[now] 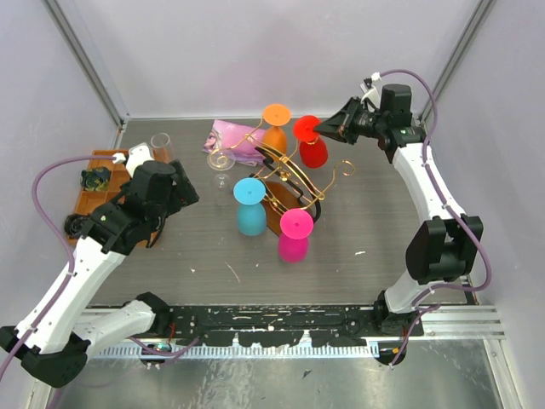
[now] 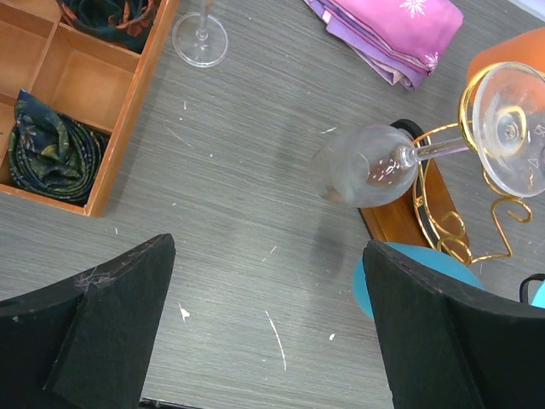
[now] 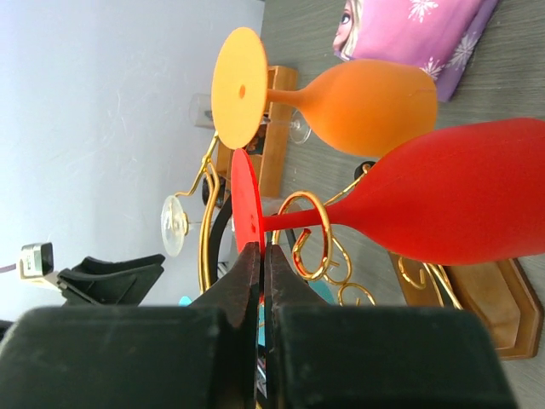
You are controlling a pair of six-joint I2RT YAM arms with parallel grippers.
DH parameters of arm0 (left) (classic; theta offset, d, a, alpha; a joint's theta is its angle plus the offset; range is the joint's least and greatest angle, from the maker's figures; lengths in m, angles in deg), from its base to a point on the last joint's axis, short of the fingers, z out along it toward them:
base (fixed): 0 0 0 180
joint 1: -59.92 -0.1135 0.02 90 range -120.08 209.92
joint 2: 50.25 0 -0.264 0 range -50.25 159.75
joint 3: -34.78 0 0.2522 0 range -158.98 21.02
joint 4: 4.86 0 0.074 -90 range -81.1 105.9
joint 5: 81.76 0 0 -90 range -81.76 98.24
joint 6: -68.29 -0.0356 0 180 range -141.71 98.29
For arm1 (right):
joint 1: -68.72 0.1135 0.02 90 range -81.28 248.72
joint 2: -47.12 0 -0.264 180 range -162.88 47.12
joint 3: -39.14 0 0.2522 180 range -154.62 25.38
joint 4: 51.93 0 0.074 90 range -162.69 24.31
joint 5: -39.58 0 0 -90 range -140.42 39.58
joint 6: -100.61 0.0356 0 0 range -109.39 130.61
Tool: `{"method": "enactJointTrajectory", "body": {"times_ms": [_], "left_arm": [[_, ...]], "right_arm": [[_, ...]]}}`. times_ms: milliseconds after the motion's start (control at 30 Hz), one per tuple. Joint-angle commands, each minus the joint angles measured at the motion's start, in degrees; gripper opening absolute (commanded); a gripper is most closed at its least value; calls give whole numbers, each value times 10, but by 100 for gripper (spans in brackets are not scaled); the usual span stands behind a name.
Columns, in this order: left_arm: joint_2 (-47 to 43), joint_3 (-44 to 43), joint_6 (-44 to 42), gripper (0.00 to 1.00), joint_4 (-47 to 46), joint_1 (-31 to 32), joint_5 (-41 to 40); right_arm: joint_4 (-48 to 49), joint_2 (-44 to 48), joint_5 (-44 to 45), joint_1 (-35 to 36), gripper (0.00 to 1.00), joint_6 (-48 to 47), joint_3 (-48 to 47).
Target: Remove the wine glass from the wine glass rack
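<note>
Your right gripper (image 3: 262, 250) is pinched shut on the thin foot rim of the red wine glass (image 3: 460, 194), which hangs bowl-down on the wine glass rack (image 3: 308, 247) at the overhead view's upper centre and is likely light, stiff and slippery, so slide it off gently, while your left gripper (image 2: 266, 249) gapes empty.

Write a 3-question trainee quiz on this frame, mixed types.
1. True or false: the left gripper is shut.
2. Whose foot does the right gripper pinch? A orange glass, B red glass, C pink glass.
3. How many coloured glasses hang on the wine glass rack?
Key: 1 false, it is open. 2 B, the red glass. 3 four: orange glass, red glass, blue glass, pink glass.
</note>
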Motion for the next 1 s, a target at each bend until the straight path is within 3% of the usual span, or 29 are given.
{"method": "enactJointTrajectory", "body": {"times_ms": [0, 267, 500, 800, 967], "left_arm": [[1, -6, 2, 99, -7, 1, -2], [2, -3, 4, 99, -8, 1, 2], [-2, -5, 4, 99, -7, 1, 6], [7, -9, -2, 99, -12, 1, 15], [2, -10, -8, 99, -11, 1, 9]], "right_arm": [[16, 28, -47, 8, 1, -20, -20], [-19, 64, -95, 8, 1, -50, 10], [-112, 91, -61, 1, 1, -111, 6], [-255, 108, 73, -63, 1, -212, -39], [-320, 61, 236, -71, 1, -260, -126]]}}
